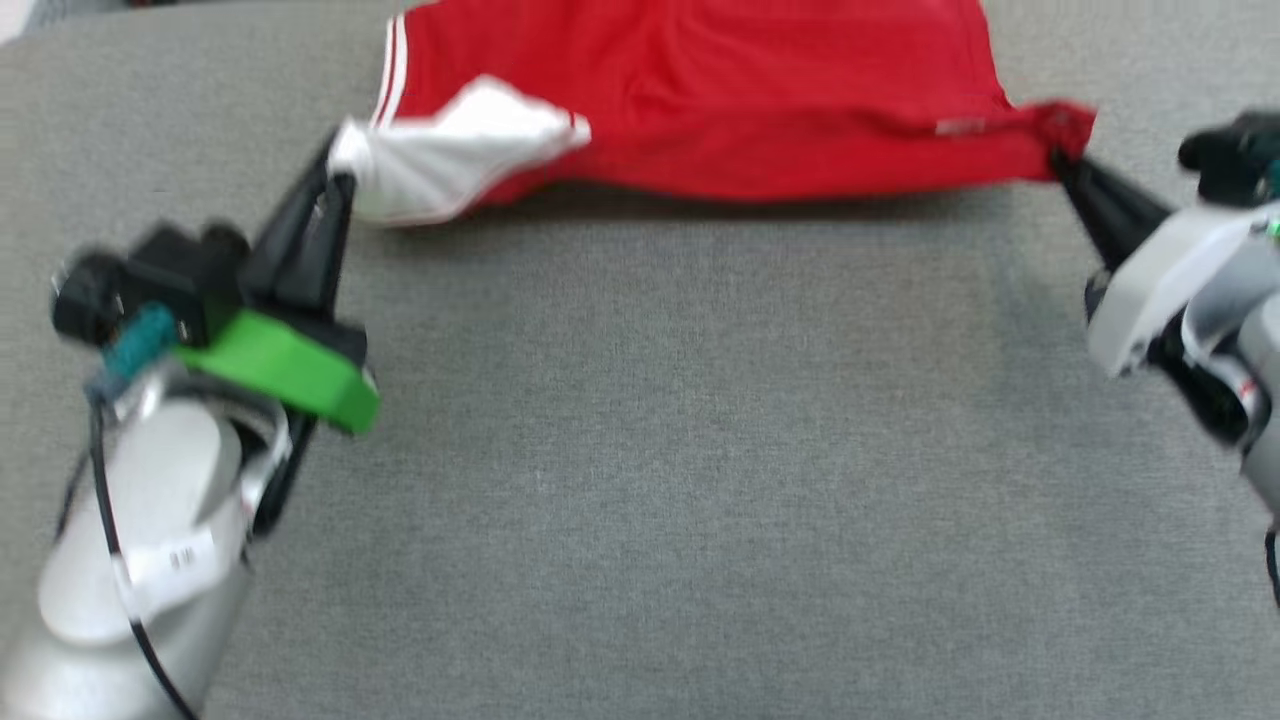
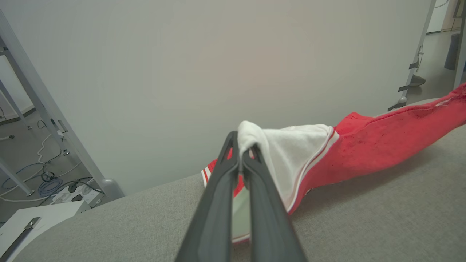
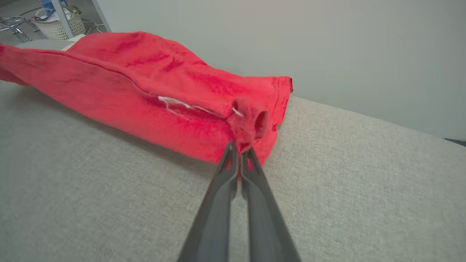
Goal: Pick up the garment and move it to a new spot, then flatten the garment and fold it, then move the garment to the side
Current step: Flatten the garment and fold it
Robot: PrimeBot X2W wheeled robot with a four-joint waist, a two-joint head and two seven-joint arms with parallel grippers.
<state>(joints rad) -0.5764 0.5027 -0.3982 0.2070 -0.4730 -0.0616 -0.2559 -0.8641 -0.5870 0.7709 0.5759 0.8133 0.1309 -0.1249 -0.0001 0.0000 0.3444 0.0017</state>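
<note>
Grey fabric table sat in front of a plain pale wall, with cables on the floor past the table's edge. Garment was stretched along the table's far side. Left gripper was clamped on its white sleeve, right gripper pinched a red hem corner, both above the table

Left gripper, at left, pointing up-right, jaws pressed together on garment sleeve; right gripper, far right, pointing up-left, jaws pressed together on hem corner.
</note>
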